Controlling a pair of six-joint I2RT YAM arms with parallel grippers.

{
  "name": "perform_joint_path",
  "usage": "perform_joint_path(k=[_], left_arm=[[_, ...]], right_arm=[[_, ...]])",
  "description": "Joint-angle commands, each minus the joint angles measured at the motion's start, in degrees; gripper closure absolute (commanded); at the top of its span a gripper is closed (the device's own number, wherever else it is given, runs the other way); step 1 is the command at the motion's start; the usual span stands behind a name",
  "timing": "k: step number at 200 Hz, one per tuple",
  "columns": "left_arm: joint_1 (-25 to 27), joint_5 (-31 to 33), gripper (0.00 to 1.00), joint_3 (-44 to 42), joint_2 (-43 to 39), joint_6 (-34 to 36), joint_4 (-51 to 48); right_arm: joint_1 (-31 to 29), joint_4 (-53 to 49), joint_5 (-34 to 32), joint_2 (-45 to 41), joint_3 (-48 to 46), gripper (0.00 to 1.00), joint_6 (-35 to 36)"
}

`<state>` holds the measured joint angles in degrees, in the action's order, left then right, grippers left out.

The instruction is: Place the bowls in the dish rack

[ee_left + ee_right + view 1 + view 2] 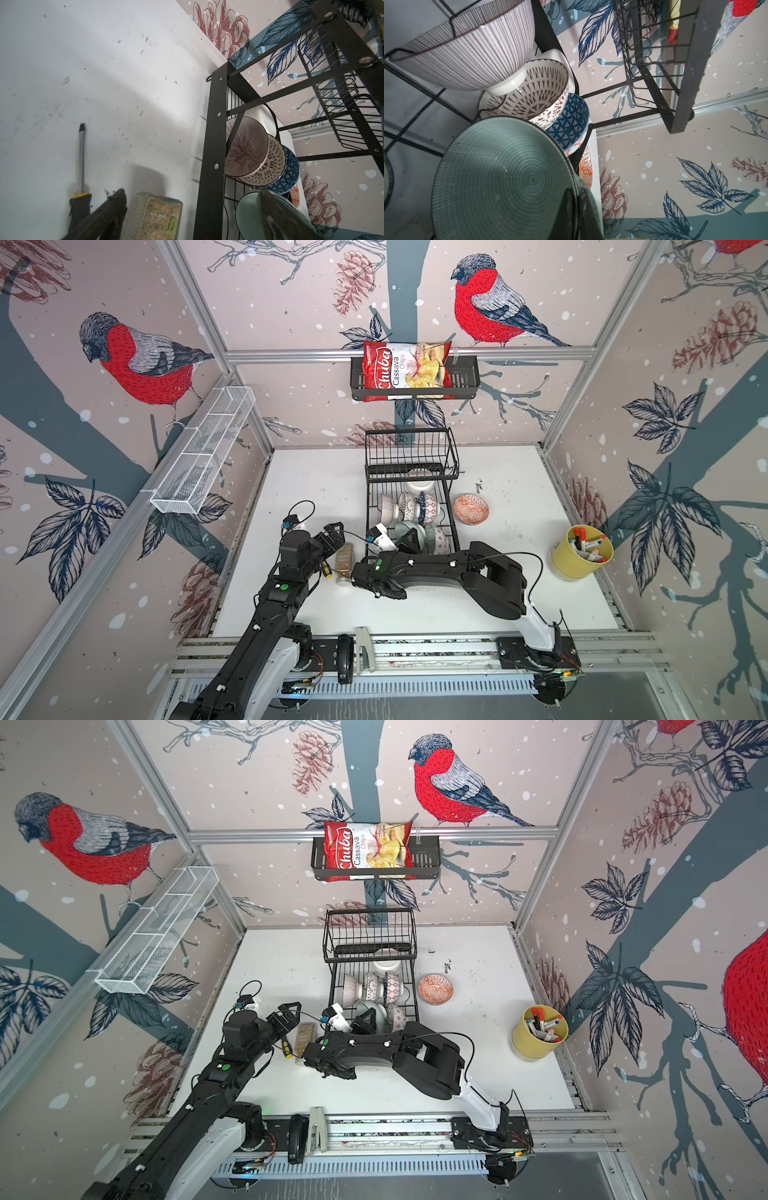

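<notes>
Nearly done | dish rack (368, 506) lower tier held most bowls (409, 506) | right gripper (409, 540) clamped on teal bowl (500, 178) rim there | left gripper (332, 533) spread, empty | orange bowl (471, 509) lay on table (519, 572), rack's 3 o'clock.

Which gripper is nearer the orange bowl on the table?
Right. Right gripper is in the dish rack beside the orange bowl; left gripper is outside the rack's opposite side.

Robotics lab test cell. A white tabletop (311, 481) is boxed in by aluminium frame bars (291, 355) and wall panels (291, 302) printed with bullfinches (plus pine cones and leaves). A black left arm (266, 614) and right arm (494, 585) are mounted on a metal rail (415, 649) at the front edge, with a yellow pot of markers (569, 566) and a chips bag (399, 369) nearby.
</notes>
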<state>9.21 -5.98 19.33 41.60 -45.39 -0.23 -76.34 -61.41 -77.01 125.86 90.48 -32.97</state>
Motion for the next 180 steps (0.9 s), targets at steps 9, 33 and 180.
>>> perform_joint_path(k=[9,33,180], left_arm=[[-0.1,-0.6,0.03,0.0,-0.5,0.3,1.2],[-0.2,-0.7,0.03,-0.1,-0.8,0.2,1.2],[-0.2,-0.5,0.03,-1.0,-2.4,0.8,0.2]], right_arm=[[-0.5,0.7,20.0,1.2,0.0,1.00,-0.2],[-0.9,1.4,22.2,1.5,0.7,1.00,0.3],[0.1,-4.0,21.1,0.6,3.5,1.00,-5.5]])
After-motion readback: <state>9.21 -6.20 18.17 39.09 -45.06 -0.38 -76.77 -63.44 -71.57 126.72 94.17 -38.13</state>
